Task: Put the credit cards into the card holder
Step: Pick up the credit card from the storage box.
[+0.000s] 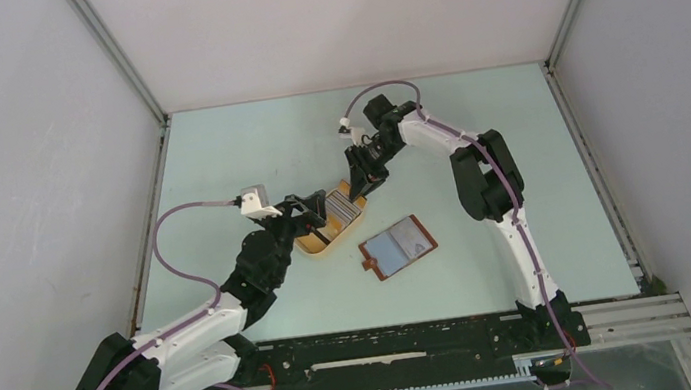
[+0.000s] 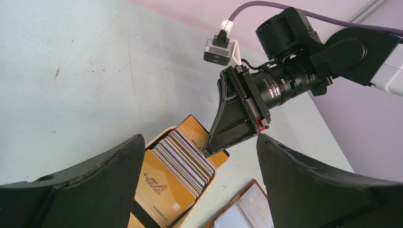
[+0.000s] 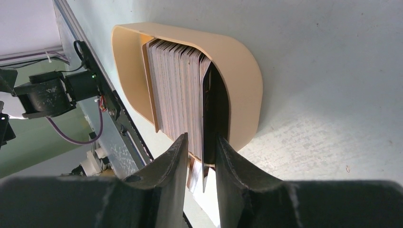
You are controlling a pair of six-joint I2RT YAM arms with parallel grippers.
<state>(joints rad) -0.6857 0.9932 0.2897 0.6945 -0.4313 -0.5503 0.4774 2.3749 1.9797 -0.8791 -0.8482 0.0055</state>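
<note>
The credit cards [image 1: 343, 207] stand edge-on as a striped row in a tan oval tray [image 1: 313, 245]. An orange card faces front in the left wrist view, leading the credit cards [image 2: 183, 159]. The card holder [image 1: 397, 247] lies open and flat just right of the tray, its bluish pockets up. My right gripper [image 1: 361, 188] reaches down at the far end of the row. Its fingers [image 3: 176, 161] stand narrowly apart astride the outermost dark card [image 3: 204, 104], with gaps on both sides. My left gripper [image 2: 199, 142] hovers wide open over the tray's near end, holding nothing.
The tan tray's rounded wall [image 3: 237, 71] curves right behind the outermost card. A black rail [image 1: 392, 350] runs along the table's near edge. Grey enclosure walls [image 1: 24, 157] close in the left, right and back sides.
</note>
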